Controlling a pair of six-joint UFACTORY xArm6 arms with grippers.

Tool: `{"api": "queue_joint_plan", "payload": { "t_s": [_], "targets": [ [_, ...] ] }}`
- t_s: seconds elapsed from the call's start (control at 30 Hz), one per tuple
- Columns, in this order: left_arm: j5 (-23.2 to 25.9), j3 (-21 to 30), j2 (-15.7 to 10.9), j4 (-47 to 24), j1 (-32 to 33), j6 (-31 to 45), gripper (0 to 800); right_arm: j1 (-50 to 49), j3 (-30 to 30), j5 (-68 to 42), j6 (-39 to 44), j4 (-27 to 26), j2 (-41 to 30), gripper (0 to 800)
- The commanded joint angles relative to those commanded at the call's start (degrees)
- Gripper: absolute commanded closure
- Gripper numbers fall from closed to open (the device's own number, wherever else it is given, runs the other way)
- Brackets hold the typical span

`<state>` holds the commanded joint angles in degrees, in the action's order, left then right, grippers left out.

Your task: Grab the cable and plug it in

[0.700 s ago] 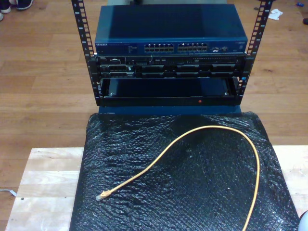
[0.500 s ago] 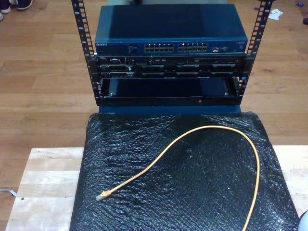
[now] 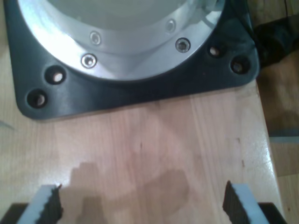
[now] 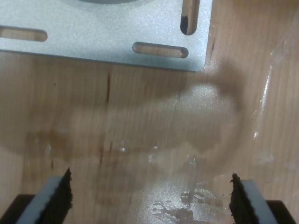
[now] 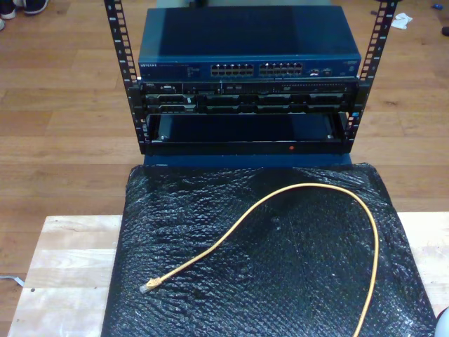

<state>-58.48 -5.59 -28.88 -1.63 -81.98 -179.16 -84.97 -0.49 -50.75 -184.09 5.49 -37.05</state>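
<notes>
My pale wooden butcher-block table (image 5: 66, 267) carries a crinkled black plastic sheet (image 5: 295, 281) over its middle, its far edge at twelve o'clock toward the rack.

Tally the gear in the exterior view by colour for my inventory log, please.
Yellow-orange: 1, the network cable.
Blue: 1, the network switch.
Black: 3, the bubble-wrap mat, the rack frame and the rack-mounted unit.
Total: 5.

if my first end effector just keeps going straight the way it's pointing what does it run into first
Most likely the bare wooden tabletop between its open fingers. The black base plate lies further along that surface. Depth is hard to judge.
</notes>
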Motion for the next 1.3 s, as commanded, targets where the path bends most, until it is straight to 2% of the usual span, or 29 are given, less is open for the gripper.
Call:
{"api": "queue_joint_plan", "payload": {
  "t_s": [1.3],
  "targets": [
    [0.00, 0.00, 0.00, 0.00, 0.00, -0.18, 0, 0.09, -0.88, -0.62, -0.18, 0.00, -0.09, 0]
  ]
}}
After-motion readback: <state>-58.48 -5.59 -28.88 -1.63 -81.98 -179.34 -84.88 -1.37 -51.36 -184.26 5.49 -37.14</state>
